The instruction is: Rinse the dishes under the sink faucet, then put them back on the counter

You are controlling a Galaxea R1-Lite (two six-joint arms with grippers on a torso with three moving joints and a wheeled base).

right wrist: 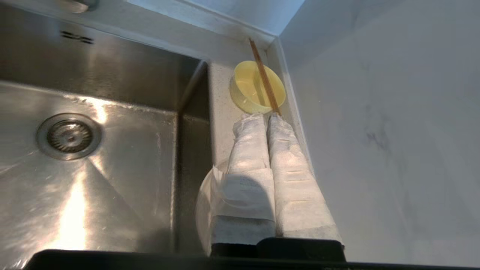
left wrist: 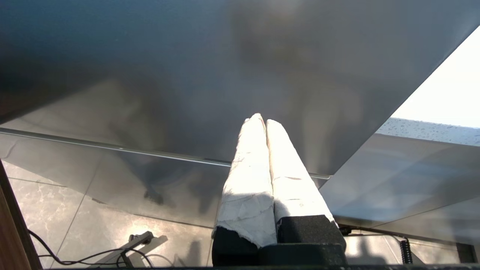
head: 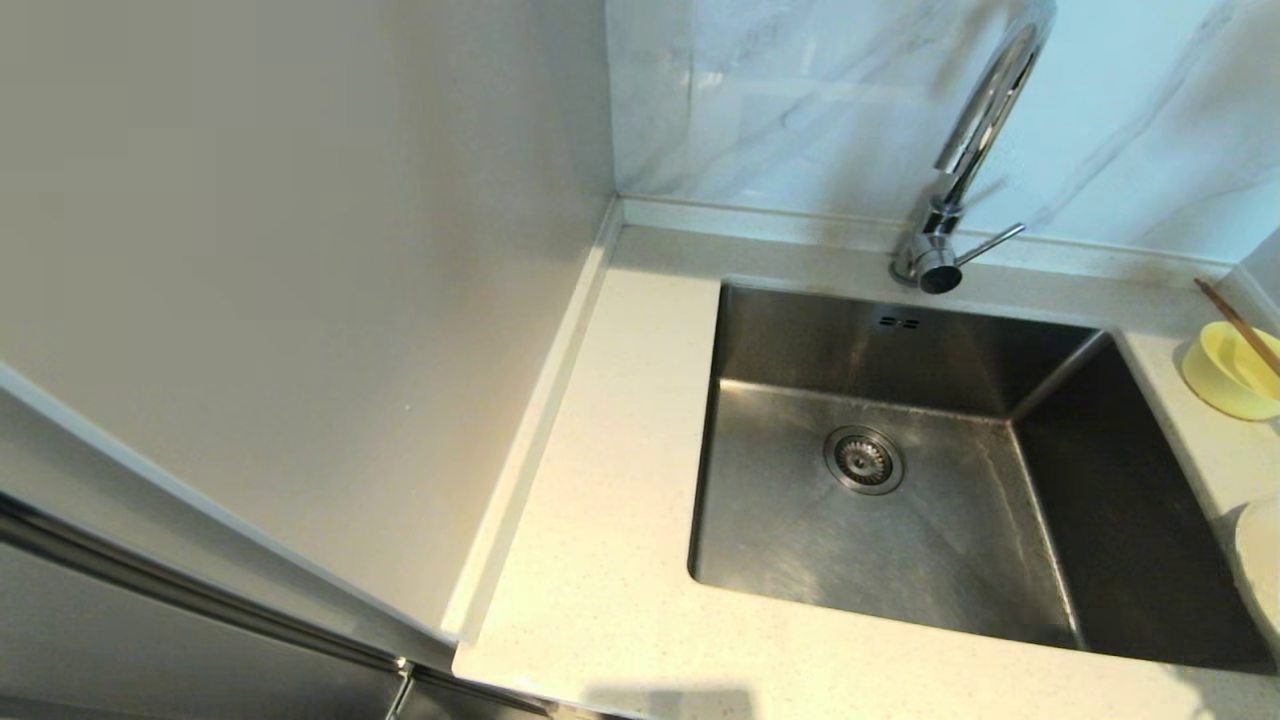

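Note:
A pale-yellow bowl (head: 1230,370) (right wrist: 257,92) sits on the counter (head: 600,520) right of the sink (head: 900,540), with brown chopsticks (head: 1238,322) (right wrist: 264,77) lying across it. Only the off-white plate's rim (head: 1262,575) shows at the head view's right edge; the plate (right wrist: 204,210) lies under my right gripper. The chrome faucet (head: 965,160) stands behind the basin. My right gripper (right wrist: 263,117) hovers shut over the counter strip, its tips just short of the bowl, holding nothing. My left gripper (left wrist: 261,119) is shut and empty, down beside a grey cabinet front. Neither arm shows in the head view.
A beige wall panel (head: 300,280) closes off the counter's left side and a marble wall (right wrist: 393,131) stands close on the right of the dishes. The drain strainer (head: 864,459) lies in the sink's middle. Floor tiles and cables (left wrist: 93,247) show below the left gripper.

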